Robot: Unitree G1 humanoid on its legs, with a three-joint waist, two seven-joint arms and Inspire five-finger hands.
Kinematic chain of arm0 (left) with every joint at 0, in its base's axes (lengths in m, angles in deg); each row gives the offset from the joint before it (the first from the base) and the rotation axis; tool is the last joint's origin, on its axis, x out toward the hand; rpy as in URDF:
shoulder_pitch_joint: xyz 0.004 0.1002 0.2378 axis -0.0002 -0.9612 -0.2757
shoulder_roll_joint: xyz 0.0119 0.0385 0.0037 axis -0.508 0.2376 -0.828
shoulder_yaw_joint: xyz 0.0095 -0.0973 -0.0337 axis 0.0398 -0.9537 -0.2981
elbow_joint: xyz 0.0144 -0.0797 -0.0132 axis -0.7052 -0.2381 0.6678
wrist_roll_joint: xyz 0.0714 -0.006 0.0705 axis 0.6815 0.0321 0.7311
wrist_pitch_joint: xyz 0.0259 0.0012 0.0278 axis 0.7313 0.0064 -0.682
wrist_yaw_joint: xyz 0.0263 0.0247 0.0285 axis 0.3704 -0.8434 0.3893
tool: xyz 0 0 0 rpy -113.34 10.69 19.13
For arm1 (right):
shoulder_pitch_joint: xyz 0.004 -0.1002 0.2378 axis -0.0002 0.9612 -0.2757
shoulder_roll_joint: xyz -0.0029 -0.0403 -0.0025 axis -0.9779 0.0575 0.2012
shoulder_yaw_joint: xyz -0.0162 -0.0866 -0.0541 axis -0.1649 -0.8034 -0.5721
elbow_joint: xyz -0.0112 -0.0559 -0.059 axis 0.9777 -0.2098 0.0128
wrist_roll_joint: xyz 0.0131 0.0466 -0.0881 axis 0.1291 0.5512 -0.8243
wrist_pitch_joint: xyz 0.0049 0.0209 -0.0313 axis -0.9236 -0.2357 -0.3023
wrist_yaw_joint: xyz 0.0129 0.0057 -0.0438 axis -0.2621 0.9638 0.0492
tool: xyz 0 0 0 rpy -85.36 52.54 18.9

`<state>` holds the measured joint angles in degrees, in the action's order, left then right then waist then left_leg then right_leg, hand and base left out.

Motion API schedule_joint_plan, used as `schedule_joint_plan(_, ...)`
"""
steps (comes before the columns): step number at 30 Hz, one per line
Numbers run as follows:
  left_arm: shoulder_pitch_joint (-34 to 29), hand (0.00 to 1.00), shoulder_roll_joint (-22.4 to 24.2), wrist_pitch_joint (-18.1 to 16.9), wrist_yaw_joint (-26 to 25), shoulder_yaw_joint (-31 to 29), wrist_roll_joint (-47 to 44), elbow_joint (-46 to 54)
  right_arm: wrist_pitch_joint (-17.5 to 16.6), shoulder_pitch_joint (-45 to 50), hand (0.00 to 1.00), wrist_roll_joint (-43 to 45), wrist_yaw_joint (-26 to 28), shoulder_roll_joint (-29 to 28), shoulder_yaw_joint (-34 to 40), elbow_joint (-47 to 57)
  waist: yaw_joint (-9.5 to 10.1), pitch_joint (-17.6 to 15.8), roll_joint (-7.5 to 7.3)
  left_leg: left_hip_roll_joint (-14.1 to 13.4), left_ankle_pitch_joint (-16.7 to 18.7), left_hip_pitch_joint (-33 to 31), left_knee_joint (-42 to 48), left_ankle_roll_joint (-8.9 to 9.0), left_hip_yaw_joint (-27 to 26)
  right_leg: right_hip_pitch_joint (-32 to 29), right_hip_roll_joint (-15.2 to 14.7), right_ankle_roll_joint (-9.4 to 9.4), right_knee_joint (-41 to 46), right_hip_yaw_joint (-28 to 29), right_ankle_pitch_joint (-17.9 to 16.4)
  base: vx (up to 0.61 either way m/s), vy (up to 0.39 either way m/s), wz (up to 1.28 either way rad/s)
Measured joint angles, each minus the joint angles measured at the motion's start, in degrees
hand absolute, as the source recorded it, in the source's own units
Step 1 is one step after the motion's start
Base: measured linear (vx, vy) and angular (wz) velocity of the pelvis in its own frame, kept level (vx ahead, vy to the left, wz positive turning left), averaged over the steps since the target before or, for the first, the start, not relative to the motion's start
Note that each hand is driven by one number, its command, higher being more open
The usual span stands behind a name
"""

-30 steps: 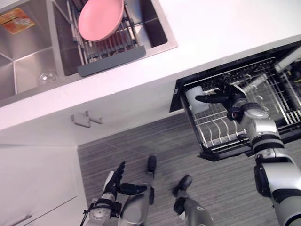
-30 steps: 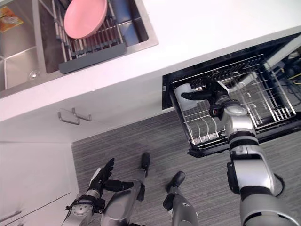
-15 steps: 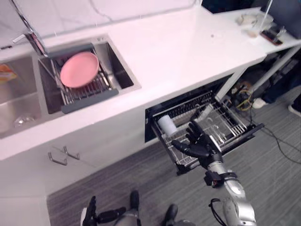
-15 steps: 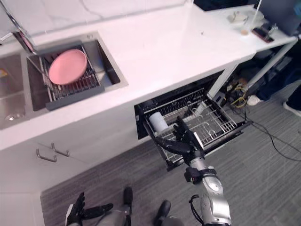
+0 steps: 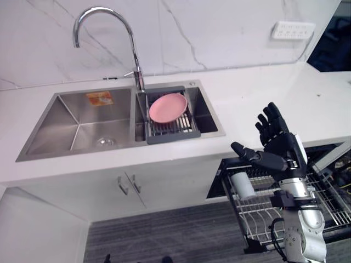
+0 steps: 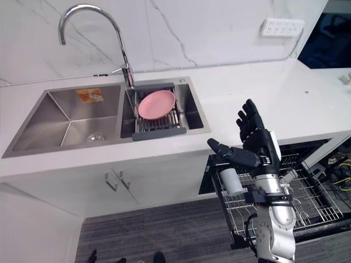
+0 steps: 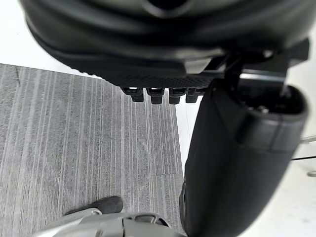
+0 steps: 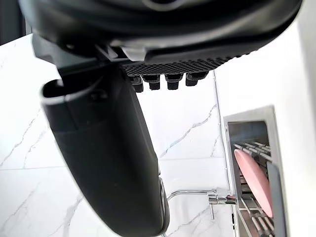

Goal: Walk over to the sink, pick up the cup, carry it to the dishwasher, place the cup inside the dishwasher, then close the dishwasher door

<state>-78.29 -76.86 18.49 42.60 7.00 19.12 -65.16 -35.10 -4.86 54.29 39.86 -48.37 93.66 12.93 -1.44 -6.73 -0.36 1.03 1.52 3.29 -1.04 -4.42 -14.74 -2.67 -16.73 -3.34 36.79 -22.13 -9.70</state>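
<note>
The white cup [image 5: 242, 185] lies on its side at the near left corner of the pulled-out dishwasher rack [image 5: 263, 219], with nothing holding it. My right hand [image 5: 277, 148] is raised above the rack in front of the counter edge, fingers spread and straight, thumb pointing toward the sink; it holds nothing. In the right eye view the cup [image 6: 233, 182] shows just below that hand [image 6: 255, 143]. My left hand [image 7: 237, 163] hangs over the grey floor with its fingers out straight and empty. The right wrist view looks past the right hand [image 8: 108, 148] at the marble wall.
A double steel sink [image 5: 77, 131] with a tall curved faucet [image 5: 98, 16] sits in the white counter [image 5: 307, 98]. A pink plate [image 5: 168, 107] rests on a drying rack in the sink's right basin. Cabinet handles [image 5: 127, 185] stick out below. A wall socket [image 5: 292, 29] is at the back right.
The camera has swung up from the floor and dishwasher to the sink and counter. My right hand has lifted away from the cup, which stays in the rack.
</note>
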Motion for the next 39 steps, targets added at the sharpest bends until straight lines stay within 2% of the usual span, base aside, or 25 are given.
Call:
schedule_joint_plan(1,0.4,1.0,-0.5,0.3,-0.2,0.4,0.0,-0.6,-0.2,1.8,1.0,0.0,-0.3,-0.4,0.2,0.8,-1.13,0.3,-0.46,0.0,0.0,0.6,-0.1,0.06,2.0,-1.0,3.0,-0.12,-3.6,4.0,-1.7,0.25,0.0,1.03)
schedule_joint_plan(2,1.3,1.0,-0.5,0.5,-0.3,0.4,-0.1,-2.0,-0.3,3.7,1.0,0.1,-0.7,-0.4,0.6,2.4,-1.22,0.6,-0.72,0.1,0.2,1.2,-0.4,0.27,3.8,-1.3,5.1,-0.01,-9.7,5.1,-1.9,0.16,-0.005,0.93)
schedule_joint_plan(3,1.7,1.0,-0.5,0.6,-0.3,0.4,-0.1,-2.5,-0.5,4.3,1.0,0.2,-0.8,-0.3,0.7,3.0,-1.21,0.7,-0.91,0.2,0.3,1.4,-0.5,0.44,4.3,-1.5,5.8,-0.03,-13.0,5.0,-1.7,0.19,-0.044,0.66)
schedule_joint_plan(4,1.9,1.0,-0.9,0.5,-0.1,0.3,0.1,-2.7,-0.7,4.6,1.0,0.4,-0.9,-0.3,0.6,3.7,-1.01,1.2,-1.69,0.5,0.6,1.5,-0.4,0.96,5.1,-2.0,6.9,0.45,-19.2,5.1,0.1,0.16,-0.058,0.37)
schedule_joint_plan(5,1.8,1.0,-1.4,0.5,-0.1,0.3,0.5,-2.8,-1.1,4.4,1.0,0.8,-0.9,-0.4,0.6,3.8,-0.73,1.7,-2.7,1.1,0.9,1.6,-0.2,1.45,5.4,-2.2,7.0,1.01,-23.0,5.5,4.1,0.24,-0.12,0.37)
schedule_joint_plan(6,2.1,1.0,-1.7,0.5,-0.1,0.2,1.1,-3.7,-1.6,4.3,1.0,1.6,-1.0,-0.2,0.8,3.9,-0.79,2.0,-2.98,1.3,1.4,1.9,0.0,2.05,6.1,-1.5,6.9,-0.69,-24.4,5.3,5.7,0.2,-0.127,0.27)
schedule_joint_plan(7,2.1,1.0,-1.7,0.5,-0.4,0.2,1.1,-3.9,-2.0,4.0,1.0,1.9,-1.7,-0.2,1.0,4.1,-0.79,2.2,-2.55,0.4,2.3,1.9,0.8,3.38,5.8,0.4,8.0,-0.49,-26.8,4.9,6.1,0.21,-0.139,0.19)
schedule_joint_plan(8,2.1,1.0,-1.5,0.7,-0.9,0.2,1.0,-4.0,-2.2,3.7,1.0,1.9,-2.8,-0.1,1.0,4.1,-0.68,2.2,-2.25,-0.5,2.9,2.5,0.9,3.84,5.5,2.0,9.1,-0.07,-28.8,4.7,6.6,0.17,-0.116,-0.02)
schedule_joint_plan(12,2.1,1.0,-1.2,1.7,-1.2,0.0,1.0,-4.1,-2.2,3.0,1.0,1.8,-4.9,-0.1,1.1,5.0,-0.64,2.9,-1.75,-2.1,3.4,3.7,-0.2,4.58,3.3,4.1,11.9,0.61,-34.0,6.3,8.5,0.1,-0.075,-0.26)
schedule_joint_plan(22,2.0,1.0,0.1,3.1,-1.4,-2.2,1.0,-3.8,-2.2,3.6,1.0,1.3,-8.1,-0.3,1.1,7.4,-0.89,3.5,-0.47,-3.0,4.3,5.3,-0.7,5.71,-0.4,6.1,13.8,0.69,-38.4,9.5,10.1,0.03,-0.025,-0.18)
schedule_joint_plan(24,2.0,1.0,0.7,3.1,-1.7,-3.2,0.9,-3.8,-2.2,3.6,1.0,1.4,-8.4,-0.3,1.1,7.7,-0.87,3.2,0.13,-3.8,6.0,4.9,2.1,5.82,-0.9,6.5,14.2,1.03,-38.2,10.0,9.8,-0.01,-0.047,-0.18)
schedule_joint_plan(26,2.0,1.0,1.9,3.0,-2.7,-5.6,-0.6,-3.9,-2.2,4.2,1.0,1.6,-8.5,-0.3,0.9,8.5,-0.48,2.9,0.49,-5.9,10.2,0.6,14.8,7.39,-2.5,7.1,14.5,2.06,-37.5,11.3,8.4,-0.02,-0.077,-0.25)
schedule_joint_plan(29,2.0,1.0,4.1,2.7,-3.9,-8.4,-4.7,-2.1,-2.2,6.7,1.0,1.8,-8.6,-0.3,0.9,13.1,0.02,2.2,1.31,-9.4,11.3,-5.9,31.9,7.68,-3.2,8.5,14.7,2.71,-37.2,12.3,7.9,-0.01,-0.069,-0.18)
schedule_joint_plan(30,1.9,1.0,4.5,2.9,-4.0,-9.0,-4.9,-2.1,-2.3,7.0,1.0,1.9,-8.5,-0.3,0.9,14.0,0.05,2.3,1.81,-9.8,12.0,-6.0,33.1,7.68,-3.2,8.8,14.8,3.06,-37.2,12.6,7.8,0.02,0.01,-0.21)
schedule_joint_plan(31,1.7,1.0,4.8,3.2,-4.1,-9.1,-5.3,-2.2,-2.9,6.8,1.0,2.1,-8.3,-0.3,1.0,14.4,-0.06,2.4,2.13,-9.7,13.5,-6.2,31.8,7.08,-3.3,8.9,14.5,3.59,-37.0,13.0,7.5,0.03,0.05,-0.2)
schedule_joint_plan(33,1.7,1.0,4.7,3.2,-4.1,-9.6,-5.0,-1.9,-3.0,6.0,1.0,2.4,-8.3,-0.2,1.0,14.4,0.19,2.1,1.59,-8.7,13.3,-7.3,24.8,6.98,-3.4,8.9,13.1,3.37,-37.1,13.9,7.3,0.02,0.07,-0.23)
schedule_joint_plan(35,1.3,1.0,5.7,2.9,-4.7,-10.7,-4.4,-1.0,-3.0,5.8,1.0,2.3,-8.3,-0.2,0.6,14.7,0.7,1.9,1.78,-9.2,11.6,-9.6,18.3,7.69,-3.6,10.0,11.5,2.48,-37.9,15.1,6.7,0.07,0.163,-0.31)
schedule_joint_plan(36,0.2,1.0,6.6,2.6,-5.1,-11.1,-4.4,0.2,-3.0,6.0,1.0,2.1,-8.2,0.0,-0.3,14.8,1.23,2.1,2.02,-9.7,9.7,-9.7,18.3,8.16,-3.9,10.9,11.2,1.95,-38.2,16.2,6.3,0.09,0.174,-0.32)
schedule_joint_plan(37,0.0,1.0,6.8,2.4,-5.1,-11.1,-4.3,0.4,-3.0,6.1,1.0,2.0,-8.1,0.1,-0.7,15.0,1.36,2.1,2.17,-9.7,9.3,-9.5,18.5,8.02,-4.1,11.0,11.1,1.71,-38.2,16.6,6.2,0.16,0.234,-0.5)
schedule_joint_plan(39,-0.6,1.0,6.8,1.9,-5.0,-11.1,-4.3,0.2,-3.0,6.9,1.0,1.8,-6.4,1.2,-4.1,17.4,2.04,2.8,1.96,-8.4,7.6,-8.9,19.2,4.96,-5.4,11.5,9.8,0.68,-37.8,19.6,5.8,0.23,0.271,-0.52)
